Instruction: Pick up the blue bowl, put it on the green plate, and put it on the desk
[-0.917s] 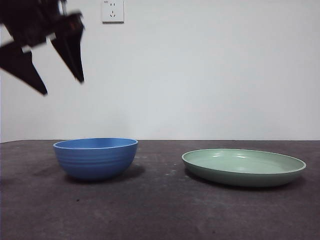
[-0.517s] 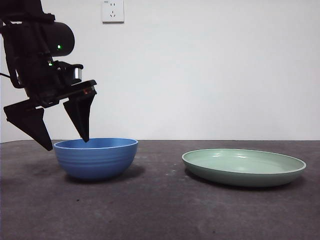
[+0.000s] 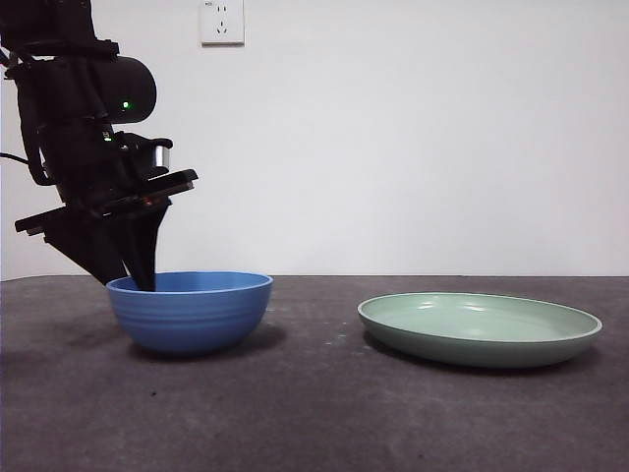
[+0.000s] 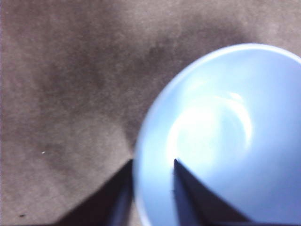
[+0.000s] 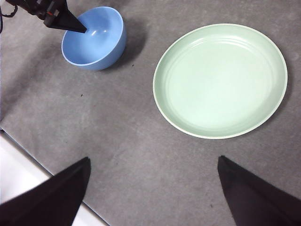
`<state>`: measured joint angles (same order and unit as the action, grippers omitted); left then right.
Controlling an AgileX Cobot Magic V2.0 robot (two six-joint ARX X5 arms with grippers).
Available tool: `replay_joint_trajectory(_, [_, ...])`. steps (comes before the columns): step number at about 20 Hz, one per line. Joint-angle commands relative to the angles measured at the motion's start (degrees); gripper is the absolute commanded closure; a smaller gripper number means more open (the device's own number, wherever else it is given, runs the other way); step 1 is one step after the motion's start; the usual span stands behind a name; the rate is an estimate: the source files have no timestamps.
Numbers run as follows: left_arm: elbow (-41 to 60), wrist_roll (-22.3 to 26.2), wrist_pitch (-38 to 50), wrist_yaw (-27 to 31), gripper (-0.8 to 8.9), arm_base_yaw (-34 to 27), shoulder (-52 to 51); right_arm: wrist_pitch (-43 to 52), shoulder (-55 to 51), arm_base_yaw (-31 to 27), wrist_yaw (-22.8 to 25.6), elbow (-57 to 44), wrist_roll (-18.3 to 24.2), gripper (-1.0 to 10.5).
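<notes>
Where the blue bowl [image 3: 189, 311] stands on the dark surface [image 3: 314, 413], the left end effector [image 3: 126, 273] is down at its rim on the side away from the green plate [image 3: 479, 328]. In the left wrist view one black jaw lies inside the bowl and the other outside, with the bowl's wall [image 4: 150, 188] between them. The jaws are drawn close together, nearly closed on that wall, and they look to be gripping it, though the blur of the wrist picture hides the exact contact. The bowl sits upright on the surface, not lifted. The green plate lies flat on the same surface, well apart from the bowl, with nothing in it. The right end effector [image 5: 153, 188] hangs above the surface near the plate, its two jaws spread wide and holding nothing. On the white wall behind, a socket [image 3: 221, 21] is visible above the bowl.
</notes>
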<state>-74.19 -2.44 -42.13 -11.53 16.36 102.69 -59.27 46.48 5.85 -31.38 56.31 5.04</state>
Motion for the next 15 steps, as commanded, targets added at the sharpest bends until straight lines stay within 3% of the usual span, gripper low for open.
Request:
replay_joint_trajectory(1, [-1.2,0.3,0.3,0.2,8.03,0.2,1.2,0.5,0.3,0.1,-0.1,1.1,-0.5,5.1])
replay_joint_trajectory(9, [-1.6,-2.7,1.3,0.0,8.02,0.6,0.3,0.5,0.3,0.1,-0.1,1.1,-0.5,5.1])
replay_joint_trajectory(15, [-5.9,-4.5,1.2,-0.1,8.03,5.7,-3.8,0.7,0.3,0.1,-0.1,1.1,-0.5,5.1])
